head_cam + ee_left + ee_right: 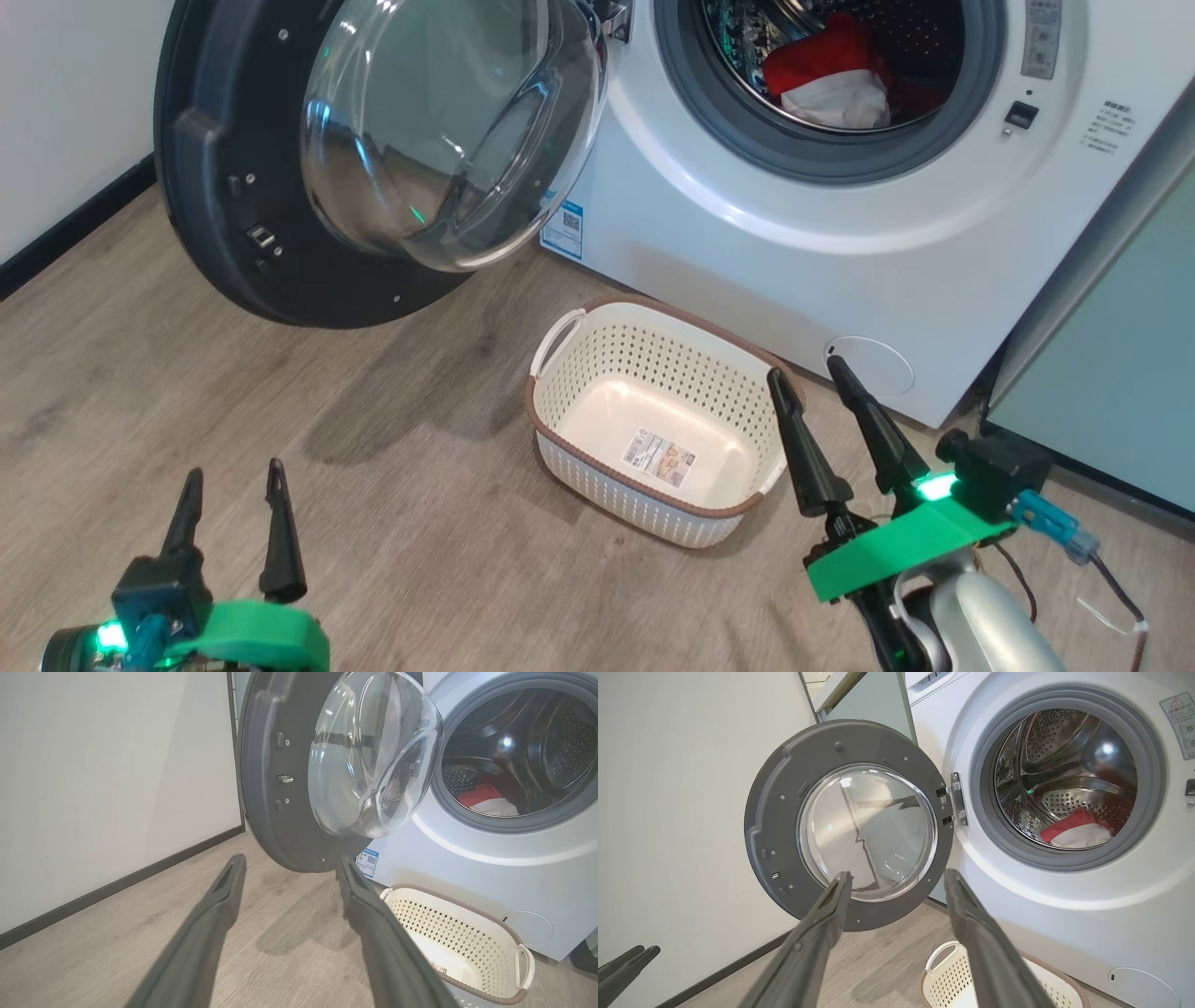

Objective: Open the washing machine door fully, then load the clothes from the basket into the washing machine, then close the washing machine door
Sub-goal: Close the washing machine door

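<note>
Wood-grain floor, loaded drum

Pale plank flooring [373, 439] carries the perforated white basket [653, 359]. Soft red and white clothes [831, 79] lie inside the washing machine [747, 233], in its steel drum; its glossy door [448, 140] with the bulging window hangs open. Left gripper [233, 469] and right gripper [808, 369] stand wide, holding nothing.

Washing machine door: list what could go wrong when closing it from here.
1. The clothes lie near the front of the drum, close to the grey seal; the closing washing machine door may pinch fabric.
2. The basket sits next to the right gripper; an arm swinging toward the door could knock it.
</note>
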{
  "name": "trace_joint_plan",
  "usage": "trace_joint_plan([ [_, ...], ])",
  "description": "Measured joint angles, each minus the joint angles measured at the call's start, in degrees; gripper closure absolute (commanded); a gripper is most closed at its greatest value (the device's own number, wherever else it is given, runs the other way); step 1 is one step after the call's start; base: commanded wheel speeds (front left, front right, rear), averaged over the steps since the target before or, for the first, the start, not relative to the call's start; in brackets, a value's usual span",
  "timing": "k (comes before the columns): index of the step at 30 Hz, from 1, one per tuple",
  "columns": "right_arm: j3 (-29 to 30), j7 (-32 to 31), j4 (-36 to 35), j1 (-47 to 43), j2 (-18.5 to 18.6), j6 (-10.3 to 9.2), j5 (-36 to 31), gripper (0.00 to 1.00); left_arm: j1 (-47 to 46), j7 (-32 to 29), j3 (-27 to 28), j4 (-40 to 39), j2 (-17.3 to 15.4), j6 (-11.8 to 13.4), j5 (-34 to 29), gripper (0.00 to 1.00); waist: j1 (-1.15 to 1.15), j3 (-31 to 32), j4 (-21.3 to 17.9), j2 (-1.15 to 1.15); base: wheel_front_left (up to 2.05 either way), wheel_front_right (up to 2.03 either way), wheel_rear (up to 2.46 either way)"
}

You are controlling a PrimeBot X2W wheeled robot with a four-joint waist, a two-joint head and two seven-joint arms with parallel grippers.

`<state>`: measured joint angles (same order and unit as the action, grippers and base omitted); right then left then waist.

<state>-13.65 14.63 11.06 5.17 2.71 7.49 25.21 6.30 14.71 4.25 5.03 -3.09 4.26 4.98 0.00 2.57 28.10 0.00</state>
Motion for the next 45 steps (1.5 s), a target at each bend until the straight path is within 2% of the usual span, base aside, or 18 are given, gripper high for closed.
trace_joint_plan([
  [20, -0.5, 0.0, 0.0, 0.0, 0.0, 0.00, 0.1, 0.00, 0.0, 0.0, 0.9, -0.2, 0.1, 0.0, -0.2, 0.00, 0.00, 0.7, -0.6, 0.00, 0.00, 0.00, 0.00],
  [21, -0.6, 0.0, 0.0, 0.0, 0.0, 0.00, 0.1, 0.00, 0.0, 0.0, 0.9, -0.3, 0.1, 0.0, -0.5, 0.24, 0.00, 0.7, -0.5, 0.00, 0.00, 0.00, 0.00],
  [22, -0.7, 0.0, 0.0, 0.0, 0.0, 0.00, 0.1, 0.00, 0.0, 0.0, 1.0, -0.5, 0.1, 0.0, -0.5, 0.65, 0.00, 0.7, -0.5, 0.00, 0.00, 0.00, 0.00],
  [23, -0.8, 0.0, 0.0, 0.0, 0.0, 0.00, 0.1, 0.00, 0.0, 0.0, 1.0, -0.7, 0.1, 0.0, -0.5, 1.00, 0.00, 0.6, -0.5, 0.00, 0.00, 0.00, 0.00],
  [37, 0.7, 0.0, -2.7, -4.5, 0.0, 0.00, -3.6, 0.00, -1.0, 0.0, 1.9, -7.8, -1.0, -1.1, -3.0, 1.00, 0.00, -2.0, 1.0, 0.00, 0.00, 0.00, 0.00],
  [41, 0.9, 0.0, -3.8, -4.7, 0.0, 0.00, -5.7, 0.00, -6.1, 0.0, 5.9, -9.6, -2.8, -1.7, -1.4, 1.00, 0.00, -4.4, 0.7, 0.00, 0.00, 0.00, 0.00],
  [45, 0.5, 0.0, -4.4, -3.9, 0.0, 0.00, -7.5, 0.00, -12.7, 0.0, 11.1, -9.7, -6.1, -2.4, 0.2, 1.00, 0.00, -7.2, -0.9, 0.00, 0.00, 0.00, 0.00],
])
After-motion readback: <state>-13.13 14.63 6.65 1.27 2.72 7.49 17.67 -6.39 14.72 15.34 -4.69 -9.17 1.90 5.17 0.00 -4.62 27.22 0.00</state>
